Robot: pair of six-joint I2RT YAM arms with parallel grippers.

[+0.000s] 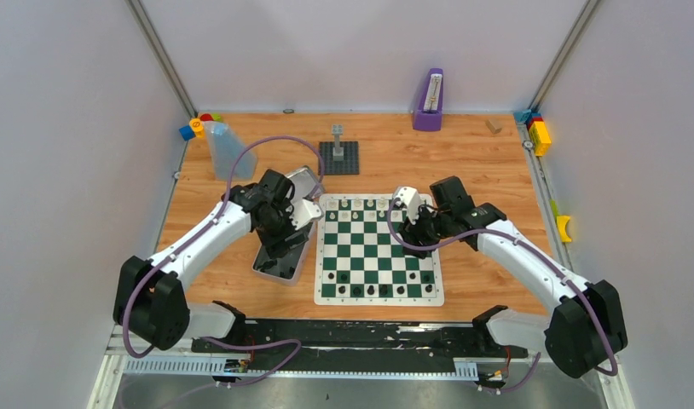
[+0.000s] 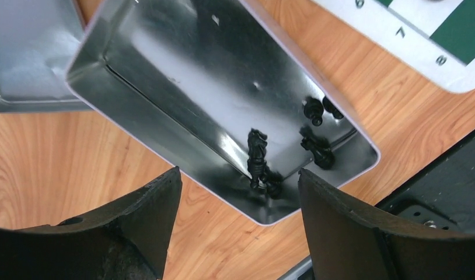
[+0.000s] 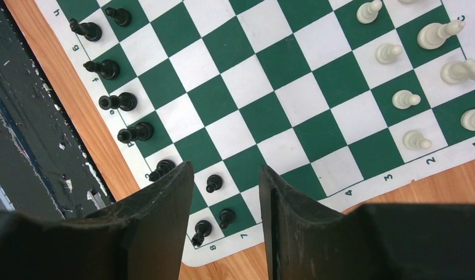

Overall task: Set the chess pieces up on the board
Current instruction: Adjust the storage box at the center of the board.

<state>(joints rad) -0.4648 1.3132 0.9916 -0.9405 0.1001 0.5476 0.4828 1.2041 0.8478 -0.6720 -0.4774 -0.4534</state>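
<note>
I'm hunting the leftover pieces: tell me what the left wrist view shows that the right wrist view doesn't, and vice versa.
Only left wrist: the silver tin with a few loose black pieces lying inside. Only right wrist: placed black pieces along one edge of the board and white pieces near the opposite one. Both: a corner of the board and the wooden table.

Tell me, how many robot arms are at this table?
2. The left arm reaches over the metal tin beside the chessboard; the right arm stretches over its right edge. None seems hidden.
</note>
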